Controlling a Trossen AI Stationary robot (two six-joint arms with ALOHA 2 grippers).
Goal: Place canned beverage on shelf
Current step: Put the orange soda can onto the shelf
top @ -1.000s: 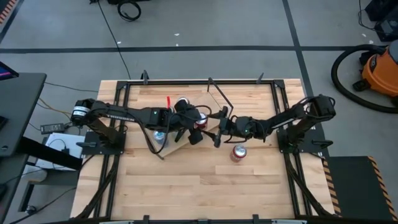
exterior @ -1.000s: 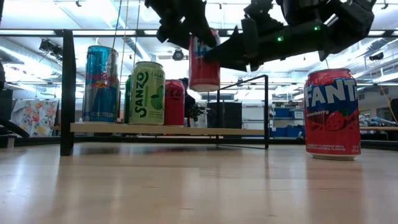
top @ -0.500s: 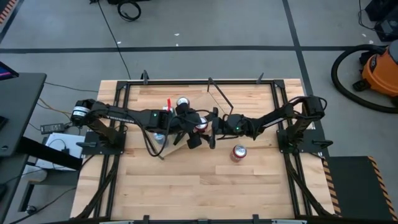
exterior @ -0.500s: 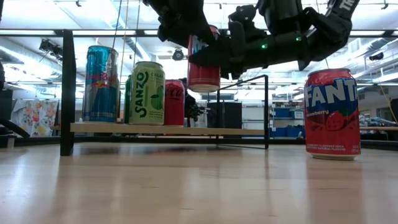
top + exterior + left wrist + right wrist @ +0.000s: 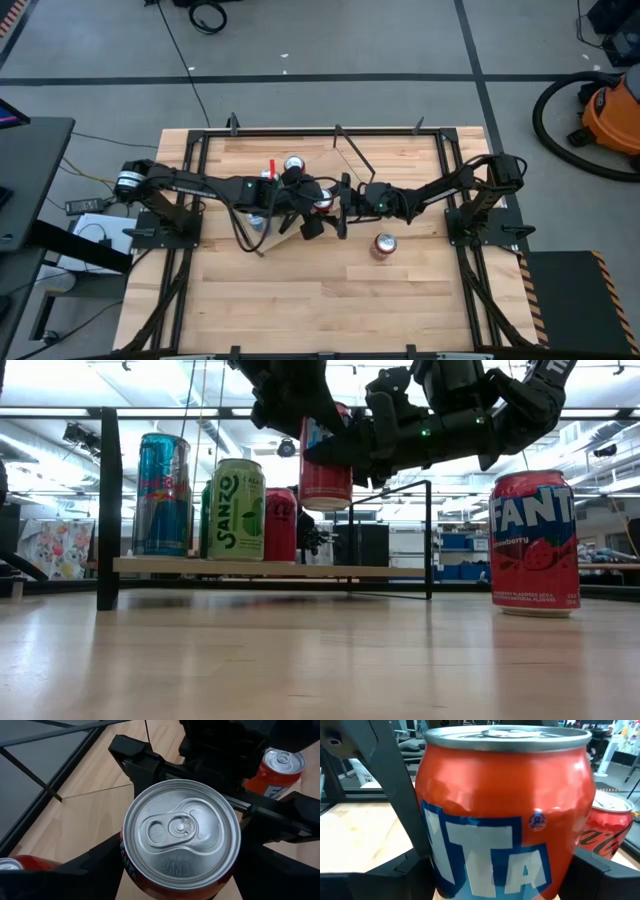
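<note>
Nearest, out on the bare wood of the counter (image 5: 300, 660) and well clear of the shelf (image 5: 260, 569), a red Fanta can (image 5: 534, 543) stands upright by itself. Beyond it the shelf sits as a light plank on thin black rods, carrying a tall blue can (image 5: 163, 494) at one end, then a green Sanzo can (image 5: 236, 510), then a red Coca-Cola can (image 5: 280, 524) just beside it. Up above the shelf's open stretch, next to the Coca-Cola can, hangs the carried can (image 5: 326, 460), red-orange with white and blue lettering, upright and clear of the plank. Both arms meet at it: the left tool (image 5: 312, 205) has its dark fingers either side of the can and is pinching it, while the right tool (image 5: 343, 206) reaches in from the other side with its fingers flanking the same can; whether they press on it I cannot tell. Farther back the room shows ceiling lights and shelving.
</note>
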